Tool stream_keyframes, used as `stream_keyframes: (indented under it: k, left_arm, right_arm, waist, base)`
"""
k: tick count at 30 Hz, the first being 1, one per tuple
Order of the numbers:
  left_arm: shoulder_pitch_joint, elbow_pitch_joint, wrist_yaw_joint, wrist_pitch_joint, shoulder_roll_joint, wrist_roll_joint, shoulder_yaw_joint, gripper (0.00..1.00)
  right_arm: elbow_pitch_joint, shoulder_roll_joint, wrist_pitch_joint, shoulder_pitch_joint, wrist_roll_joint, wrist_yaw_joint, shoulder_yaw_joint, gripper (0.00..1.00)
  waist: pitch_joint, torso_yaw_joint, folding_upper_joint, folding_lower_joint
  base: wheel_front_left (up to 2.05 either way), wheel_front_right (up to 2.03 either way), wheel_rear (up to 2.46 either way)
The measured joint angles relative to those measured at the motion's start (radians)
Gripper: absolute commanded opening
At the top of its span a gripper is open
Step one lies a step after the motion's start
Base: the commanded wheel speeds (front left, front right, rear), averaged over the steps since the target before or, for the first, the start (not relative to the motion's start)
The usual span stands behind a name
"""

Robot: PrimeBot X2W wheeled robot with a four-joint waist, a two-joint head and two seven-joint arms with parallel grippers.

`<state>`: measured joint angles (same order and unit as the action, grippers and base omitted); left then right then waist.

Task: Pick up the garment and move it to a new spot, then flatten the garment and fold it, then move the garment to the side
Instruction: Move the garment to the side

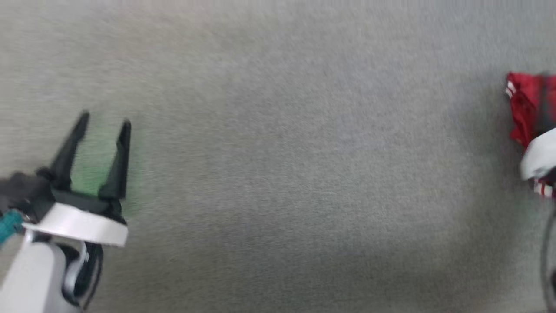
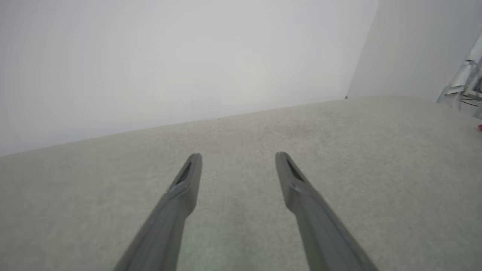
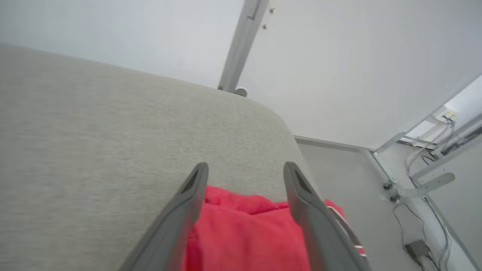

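Spread left claw (image 1: 105,118) over grey surface (image 1: 278,174), right claw (image 3: 245,165) spread above bunched garment (image 3: 244,233), seemingly not touching, metal post (image 3: 241,45) beyond

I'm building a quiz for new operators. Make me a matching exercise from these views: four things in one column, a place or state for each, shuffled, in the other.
1. left gripper, two long dark fingers
2. right gripper, two long dark fingers
3. red soft-fabric garment with white striped trim
4. slim grey metal pole

A. open over the bare grey textured fabric surface
B. standing beyond the surface's far edge
C. open, pointing at red cloth
D. bunched up near the surface's edge

Pairs: 1-A, 2-C, 3-D, 4-B
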<state>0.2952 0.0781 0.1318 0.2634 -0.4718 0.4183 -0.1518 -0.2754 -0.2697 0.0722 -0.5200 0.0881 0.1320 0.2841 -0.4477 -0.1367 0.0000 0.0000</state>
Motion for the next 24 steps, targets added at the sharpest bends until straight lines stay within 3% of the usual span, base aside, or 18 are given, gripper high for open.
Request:
stream_keyframes:
  k: [5,12,24]
  left_arm:
    - [-0.076,0.075,0.000,0.000,0.054,-0.004,0.024,1.00]
    - [-0.154,0.142,0.000,0.000,0.114,-0.010,0.061,1.00]
    - [-0.295,0.120,0.000,0.000,0.194,-0.048,0.162,1.00]
  right_arm:
    - [-0.014,0.053,-0.070,0.080,-0.006,0.000,-0.098,1.00]
    - [-0.092,0.155,-0.196,0.156,-0.050,0.000,-0.154,1.00]
    - [-0.084,0.194,-0.272,0.274,-0.154,0.000,-0.213,1.00]
  waist:
    - [0.084,0.049,0.0000,0.0000]
    - [0.205,0.126,0.0000,0.0000]
    - [0.353,0.185,0.0000,0.0000]
  base:
    - [0.00,0.00,0.00]
    - [0.00,0.00,0.00]
    - [0.00,0.00,0.00]
